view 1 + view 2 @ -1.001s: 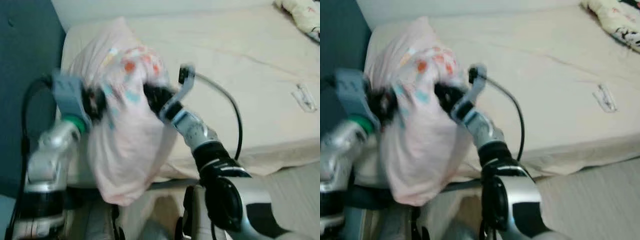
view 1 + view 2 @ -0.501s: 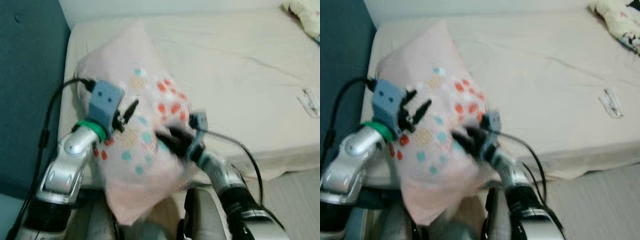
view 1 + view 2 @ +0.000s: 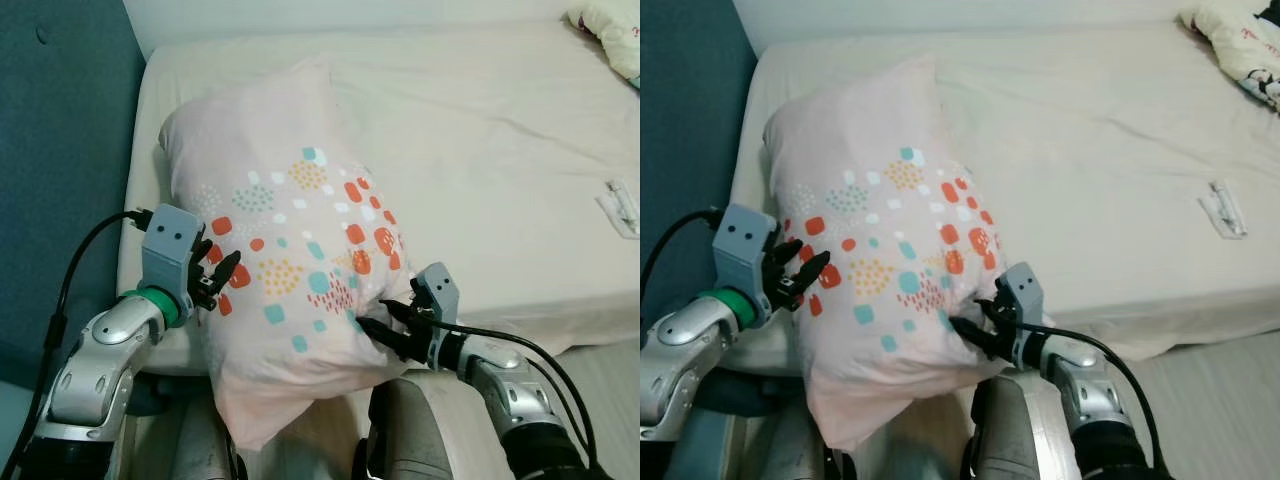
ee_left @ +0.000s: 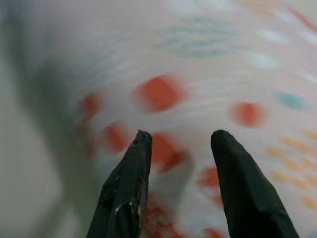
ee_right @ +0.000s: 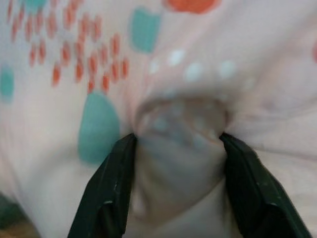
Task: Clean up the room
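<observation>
Right gripper pinches pillow lying lengthwise up bed.

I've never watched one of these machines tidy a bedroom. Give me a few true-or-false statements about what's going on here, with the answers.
1. The right pincer pinches a fold of the pillow. True.
2. The pillow is plain white. False: it is pale pink with orange and teal spots.
3. The left pincer has its fingers apart at the pillow's side. True.
4. The pillow lies on the floor. False: most of it rests on the bed, its near end hanging over the edge.
5. A small pale object lies on the sheet over to the robot's right. True.
</observation>
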Tool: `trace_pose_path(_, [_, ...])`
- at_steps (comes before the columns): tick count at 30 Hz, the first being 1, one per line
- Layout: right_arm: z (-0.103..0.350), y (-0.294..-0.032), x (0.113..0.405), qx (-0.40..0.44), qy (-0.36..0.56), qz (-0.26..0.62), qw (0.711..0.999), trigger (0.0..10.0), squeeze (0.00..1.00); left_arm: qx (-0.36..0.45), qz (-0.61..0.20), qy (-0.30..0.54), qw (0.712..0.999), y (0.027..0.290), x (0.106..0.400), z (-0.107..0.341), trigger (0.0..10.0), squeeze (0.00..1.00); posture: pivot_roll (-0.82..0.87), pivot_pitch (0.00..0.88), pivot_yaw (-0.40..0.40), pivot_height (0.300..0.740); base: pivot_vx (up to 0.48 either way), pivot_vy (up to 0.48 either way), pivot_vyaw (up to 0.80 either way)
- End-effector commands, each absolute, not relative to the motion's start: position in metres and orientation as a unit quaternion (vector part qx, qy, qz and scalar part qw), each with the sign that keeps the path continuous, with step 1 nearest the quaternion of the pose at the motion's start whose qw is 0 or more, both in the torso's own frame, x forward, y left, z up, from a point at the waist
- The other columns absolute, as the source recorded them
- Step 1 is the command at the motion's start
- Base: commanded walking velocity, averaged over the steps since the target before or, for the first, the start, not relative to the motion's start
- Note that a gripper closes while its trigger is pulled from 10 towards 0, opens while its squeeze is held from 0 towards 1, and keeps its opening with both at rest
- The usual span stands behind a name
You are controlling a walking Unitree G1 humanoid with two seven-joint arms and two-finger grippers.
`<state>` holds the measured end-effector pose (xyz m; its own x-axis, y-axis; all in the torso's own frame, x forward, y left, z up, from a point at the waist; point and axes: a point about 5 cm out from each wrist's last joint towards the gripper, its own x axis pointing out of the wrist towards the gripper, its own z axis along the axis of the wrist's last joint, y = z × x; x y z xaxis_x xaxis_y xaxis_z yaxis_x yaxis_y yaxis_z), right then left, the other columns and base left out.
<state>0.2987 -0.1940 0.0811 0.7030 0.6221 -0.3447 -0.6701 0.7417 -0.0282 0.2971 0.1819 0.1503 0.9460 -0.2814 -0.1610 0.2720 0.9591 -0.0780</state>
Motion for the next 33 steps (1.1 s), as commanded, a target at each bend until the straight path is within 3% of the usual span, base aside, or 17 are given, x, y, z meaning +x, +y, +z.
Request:
trace_pose_path(1, [0.084, -0.211, 0.295, -0.138, 0.161, 0.312, 0.926, 10.0, 0.00, -0.084, -0.087, 0.126, 0.985, 0.202, 0.294, 0.133, 10.0, 0.00, 0.05, 0.134, 0.048, 0.595, 0.000, 0.000, 0.00])
trace_pose_path(4, [0.092, -0.222, 0.297, -0.168, 0.153, 0.285, 0.931, 10.0, 0.00, -0.109, -0.072, 0.133, 0.982, 0.206, 0.294, 0.127, 10.0, 0.00, 0.05, 0.133, 0.049, 0.595, 0.000, 0.000, 0.00])
trace_pose_path(5, [0.099, -0.233, 0.298, -0.199, 0.143, 0.256, 0.935, 10.0, 0.00, -0.131, -0.062, 0.138, 0.980, 0.209, 0.295, 0.121, 10.0, 1.00, 0.04, 0.133, 0.051, 0.595, 0.000, 0.000, 0.00])
trace_pose_path(6, [0.099, -0.233, 0.298, -0.199, 0.143, 0.256, 0.935, 10.0, 0.00, -0.131, -0.062, 0.138, 0.980, 0.209, 0.295, 0.121, 10.0, 1.00, 0.04, 0.133, 0.051, 0.595, 0.000, 0.000, 0.00])
trace_pose_path(7, [0.120, -0.234, 0.316, -0.212, 0.055, 0.180, 0.959, 10.0, 0.00, -0.198, -0.074, 0.148, 0.966, 0.217, 0.302, 0.107, 10.0, 1.00, 0.02, 0.137, 0.059, 0.595, 0.000, 0.000, 0.00])
trace_pose_path(8, [0.120, -0.234, 0.316, -0.212, 0.055, 0.180, 0.959, 10.0, 0.00, -0.198, -0.074, 0.148, 0.966, 0.217, 0.302, 0.107, 10.0, 1.00, 0.02, 0.137, 0.059, 0.595, 0.000, 0.000, 0.00])
trace_pose_path(9, [0.136, -0.228, 0.330, -0.204, -0.017, 0.129, 0.970, 10.0, 0.00, -0.249, -0.074, 0.152, 0.954, 0.223, 0.307, 0.095, 10.0, 1.00, 0.02, 0.141, 0.059, 0.595, 0.000, 0.000, 0.00])
trace_pose_path(11, [0.143, -0.209, 0.347, -0.191, -0.068, 0.085, 0.975, 10.0, 0.00, -0.304, -0.088, 0.162, 0.935, 0.227, 0.308, 0.080, 10.0, 1.00, 0.02, 0.150, 0.059, 0.595, 0.000, 0.000, 0.00])
trace_pose_path(18, [0.129, -0.205, 0.353, -0.191, -0.026, 0.071, 0.979, 10.0, 0.00, -0.343, -0.135, 0.176, 0.913, 0.217, 0.296, 0.075, 10.0, 1.00, 0.02, 0.162, 0.055, 0.595, 0.000, 0.000, 0.00])
trace_pose_path(23, [0.091, -0.199, 0.351, -0.134, 0.085, 0.079, 0.984, 10.0, 0.00, -0.388, -0.207, 0.194, 0.877, 0.185, 0.280, 0.066, 10.0, 1.00, 0.03, 0.160, 0.038, 0.595, 0.000, 0.000, 0.00])
trace_pose_path(29, [0.078, -0.191, 0.348, -0.119, 0.106, 0.091, 0.983, 10.0, 0.00, -0.395, -0.234, 0.197, 0.866, 0.167, 0.287, 0.060, 10.0, 1.00, 0.03, 0.154, 0.030, 0.595, 0.000, 0.000, 0.00])
trace_pose_path(30, [0.076, -0.188, 0.348, -0.110, 0.108, 0.099, 0.983, 10.0, 0.00, -0.391, -0.238, 0.203, 0.866, 0.159, 0.290, 0.058, 10.0, 0.83, 0.02, 0.151, 0.029, 0.595, 0.000, 0.000, 0.00])
trace_pose_path(31, [0.076, -0.188, 0.348, -0.110, 0.108, 0.099, 0.983, 10.0, 0.00, -0.391, -0.238, 0.203, 0.866, 0.159, 0.290, 0.058, 10.0, 0.83, 0.02, 0.151, 0.029, 0.595, 0.000, 0.000, 0.00])
trace_pose_path(32, [0.075, -0.182, 0.348, -0.093, 0.105, 0.115, 0.983, 10.0, 0.00, -0.367, -0.261, 0.213, 0.867, 0.142, 0.294, 0.057, 10.0, 0.25, 0.02, 0.150, 0.027, 0.595, 0.000, 0.000, 0.00])
trace_pose_path(33, [0.076, -0.180, 0.349, -0.090, 0.104, 0.119, 0.983, 10.0, 0.00, -0.355, -0.270, 0.216, 0.869, 0.135, 0.295, 0.058, 10.0, 0.25, 0.02, 0.150, 0.027, 0.595, 0.000, 0.000, 0.00])
